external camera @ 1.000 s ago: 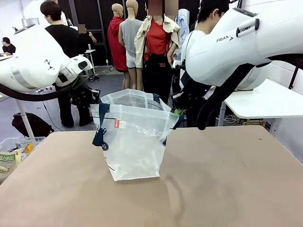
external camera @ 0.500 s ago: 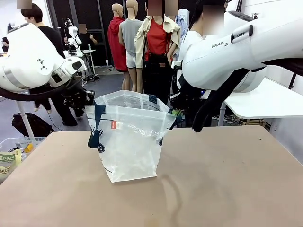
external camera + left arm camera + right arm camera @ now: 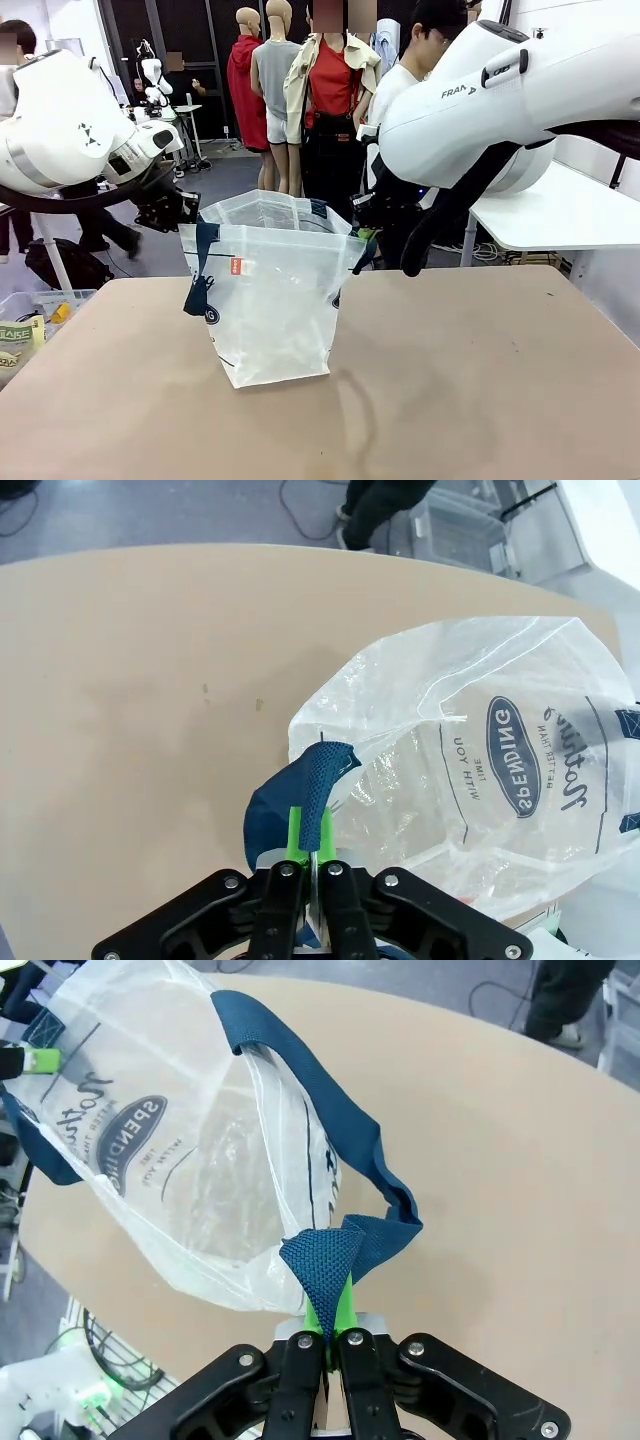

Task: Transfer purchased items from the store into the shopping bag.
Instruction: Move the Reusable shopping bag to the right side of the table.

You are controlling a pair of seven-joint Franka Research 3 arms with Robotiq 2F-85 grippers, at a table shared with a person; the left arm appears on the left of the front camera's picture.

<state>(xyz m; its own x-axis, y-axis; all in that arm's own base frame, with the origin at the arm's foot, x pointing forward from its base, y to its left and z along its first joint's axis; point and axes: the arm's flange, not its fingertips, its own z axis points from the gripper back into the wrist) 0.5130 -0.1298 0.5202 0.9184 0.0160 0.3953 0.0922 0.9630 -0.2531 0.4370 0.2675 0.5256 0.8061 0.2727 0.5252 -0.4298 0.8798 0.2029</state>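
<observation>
The shopping bag (image 3: 270, 305), clear plastic with navy handles and a red tag, stands upright on the brown table (image 3: 480, 380), its mouth held wide between both arms. My left gripper (image 3: 188, 213) is shut on the bag's left navy handle (image 3: 303, 790), with the strap pinched between the green pads (image 3: 298, 830). My right gripper (image 3: 365, 238) is shut on the right handle (image 3: 335, 1250) the same way. The bag's printed side (image 3: 500, 755) and open mouth (image 3: 190, 1150) show in the wrist views. The purchased items are likely the packets in the clear bin at the left.
A clear bin (image 3: 35, 310) with packets sits low at the left, beside the table. A white table (image 3: 560, 215) stands at the right. A person (image 3: 420, 60) stands behind the right arm. The tabletop in front of and right of the bag is bare.
Both arms have shifted slightly to the left, carrying the bag's mouth and body a little left with them. Both grips on the handles are unchanged.
</observation>
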